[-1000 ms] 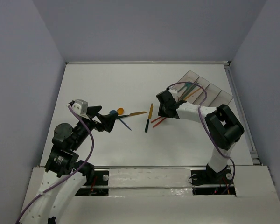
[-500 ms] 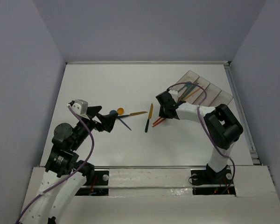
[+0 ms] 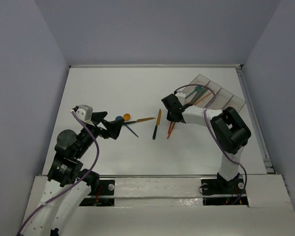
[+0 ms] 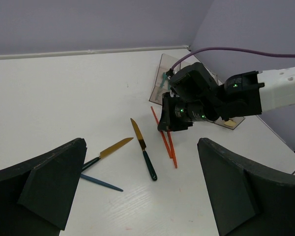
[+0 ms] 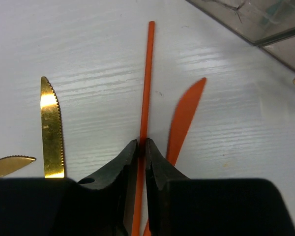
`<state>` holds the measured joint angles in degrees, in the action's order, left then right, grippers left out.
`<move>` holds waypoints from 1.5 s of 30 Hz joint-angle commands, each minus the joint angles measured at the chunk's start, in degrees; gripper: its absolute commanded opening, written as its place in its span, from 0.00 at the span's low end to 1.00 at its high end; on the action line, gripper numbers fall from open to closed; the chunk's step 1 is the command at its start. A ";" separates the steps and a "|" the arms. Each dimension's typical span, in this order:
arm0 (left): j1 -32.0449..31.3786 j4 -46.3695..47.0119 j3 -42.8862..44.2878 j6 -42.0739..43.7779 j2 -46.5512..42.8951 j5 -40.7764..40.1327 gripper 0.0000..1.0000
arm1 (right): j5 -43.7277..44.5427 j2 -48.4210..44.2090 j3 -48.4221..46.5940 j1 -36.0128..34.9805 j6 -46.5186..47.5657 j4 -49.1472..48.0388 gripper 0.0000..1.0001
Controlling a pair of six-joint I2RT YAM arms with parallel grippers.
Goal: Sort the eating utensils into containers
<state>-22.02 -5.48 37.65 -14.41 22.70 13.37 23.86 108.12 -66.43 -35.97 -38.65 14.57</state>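
Table (image 3: 113,88): white, filling the middle of the top view.
Containers (image 3: 234,102): a slanted row of smoky clear bins at the upper right of the top view. A teal-green utensil (image 3: 199,91) and an orange utensil (image 3: 203,99) lie in the bins at the left end of the row. The right wrist view catches only a corner of the row, upper right.
Right gripper (image 5: 141,145): fingertips pinch a thin red-orange handle (image 5: 147,73) low over the table. Both wrist views show this pinch. The top view places the gripper right of centre, near the row's left end.
Left gripper (image 3: 119,128): spread wide, left of centre in the top view. The left wrist view shows its dark fingers (image 4: 44,182) at the two lower corners.
Red-orange knife (image 5: 184,118): flat on the table, just right of the pinched handle. Contact between them cannot be told.
Gold-bladed knife (image 3: 157,124): dark handle, centre of the top view, apart from the pinched handle.
Second gold-bladed knife (image 3: 145,119): just left of the first.
Dark blue utensil (image 3: 131,130): below the second knife, near the left gripper.
Orange spoon (image 3: 126,116) and blue spoon (image 3: 119,118): side by side, their bowls seen in the top view only.
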 commanded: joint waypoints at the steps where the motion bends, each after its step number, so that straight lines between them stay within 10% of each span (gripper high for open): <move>1: 0.31 2.49 1.99 0.09 0.24 0.96 0.99 | -1.88 3.76 -1.94 -0.77 -2.65 1.34 0.14; 12: 0.31 2.31 1.99 0.09 0.15 1.05 0.99 | -0.57 6.59 -7.57 -0.77 -6.78 -1.38 0.00; 23: 0.31 2.31 1.99 0.18 0.42 0.87 0.99 | 5.23 -14.24 1.48 -0.25 0.50 -10.62 0.00; 32: 0.31 2.40 1.90 0.26 1.29 0.78 0.99 | -1.53 -22.78 6.67 17.76 4.64 -12.55 0.00; 45: 0.31 2.13 1.90 0.61 2.09 -0.27 0.99 | -1.89 -8.11 -6.51 28.85 8.33 -12.02 0.00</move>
<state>-22.00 -5.50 37.65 -14.39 24.03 13.34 22.09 97.10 -68.16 -8.62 -32.80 4.25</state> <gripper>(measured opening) 0.992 0.035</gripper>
